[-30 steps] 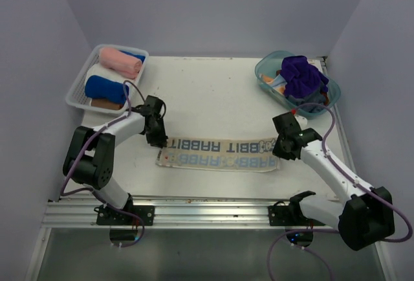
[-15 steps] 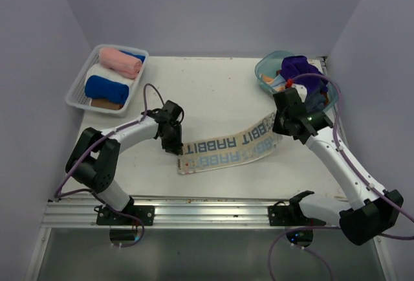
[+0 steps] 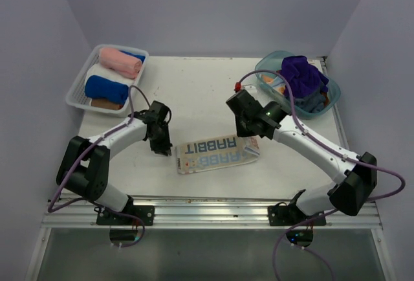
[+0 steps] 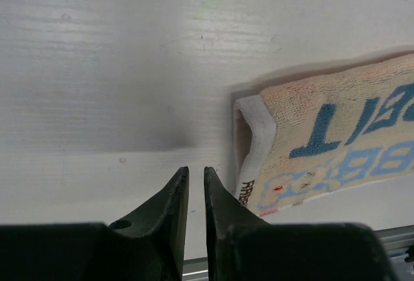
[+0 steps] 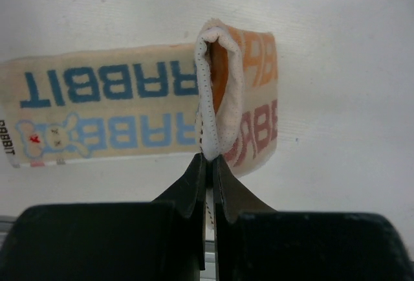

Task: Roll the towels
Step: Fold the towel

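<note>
**One high view, two close ones**

The top camera sits high over the near edge and faces down and away. It takes in the whole table [image 3: 207, 93], from the basket [image 3: 76, 80] at far left to the tub [image 3: 266, 81] at far right, with the towel [image 3: 217, 153] near the middle. It is the farthest view. The left wrist camera rides close over the tabletop, looking down past the left gripper [image 4: 195, 169] at bare table and the towel's left end. The right wrist camera is higher up, looking past the right gripper [image 5: 208, 158] at the towel's right end. All three views share the towel; the two wrist views show its opposite ends
</note>
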Controlling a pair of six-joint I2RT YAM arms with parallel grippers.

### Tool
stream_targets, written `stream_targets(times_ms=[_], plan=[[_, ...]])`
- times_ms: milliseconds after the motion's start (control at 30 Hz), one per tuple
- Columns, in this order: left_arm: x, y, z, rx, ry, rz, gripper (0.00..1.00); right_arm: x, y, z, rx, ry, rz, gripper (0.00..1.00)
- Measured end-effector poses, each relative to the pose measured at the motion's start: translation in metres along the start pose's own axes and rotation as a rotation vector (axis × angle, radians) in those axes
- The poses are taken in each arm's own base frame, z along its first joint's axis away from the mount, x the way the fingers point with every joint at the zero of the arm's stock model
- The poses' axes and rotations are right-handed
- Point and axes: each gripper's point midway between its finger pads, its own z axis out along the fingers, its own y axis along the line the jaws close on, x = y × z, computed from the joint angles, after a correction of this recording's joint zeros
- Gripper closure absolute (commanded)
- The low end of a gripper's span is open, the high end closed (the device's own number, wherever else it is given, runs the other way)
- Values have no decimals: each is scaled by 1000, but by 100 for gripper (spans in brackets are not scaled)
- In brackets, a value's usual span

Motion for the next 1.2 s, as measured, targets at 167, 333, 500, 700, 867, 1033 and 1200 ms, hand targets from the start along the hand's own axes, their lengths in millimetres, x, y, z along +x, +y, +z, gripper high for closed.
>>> stream_targets(times_ms=[167, 333, 500, 700, 867, 1033, 1200], plan=[[15, -2, 16, 29, 77, -4, 83, 9, 55, 3, -66, 27, -110, 100], [19, -8, 22, 60, 105, -6, 82, 25, 105, 13, -107, 68, -197, 100], [16, -14, 22, 94, 97, -4, 82, 42, 145, 23, -130, 100, -268, 100], [17, -22, 26, 135, 108, -5, 83, 57, 180, 33, -160, 129, -316, 100], [18, -23, 26, 145, 112, -5, 83, 63, 189, 37, -173, 149, -322, 100], [18, -23, 26, 145, 112, -5, 83, 67, 192, 44, -167, 163, -323, 100], [18, -23, 26, 145, 112, -5, 83, 74, 197, 52, -166, 184, -326, 100]])
